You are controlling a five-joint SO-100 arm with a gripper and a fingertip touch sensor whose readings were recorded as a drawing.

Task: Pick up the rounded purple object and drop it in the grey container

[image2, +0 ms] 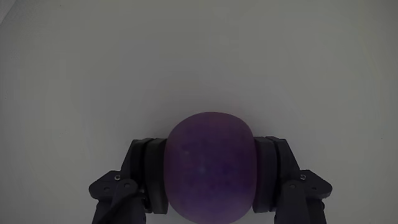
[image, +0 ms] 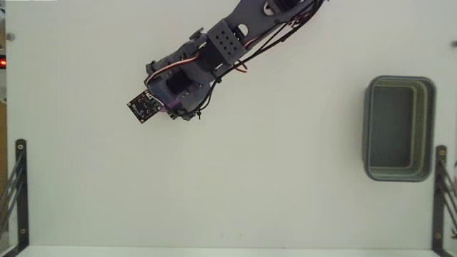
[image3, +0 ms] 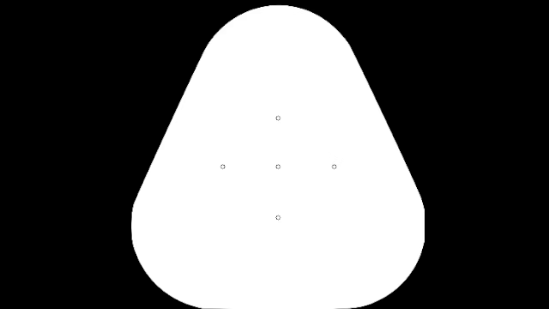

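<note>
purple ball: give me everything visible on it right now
The purple ball is round, smooth, matte, faintly speckled, and looks intact. In the wrist view it sits between the gripper jaws, whose dark pads press both its sides. In the fixed view only a purple sliver shows under the arm, far left of the grey container.

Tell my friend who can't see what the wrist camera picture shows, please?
A round purple ball fills the lower middle of the wrist view, squeezed between the two dark fingers of the robot's gripper. Behind it there is only a plain pale table. The grey container does not appear in this view.
</note>
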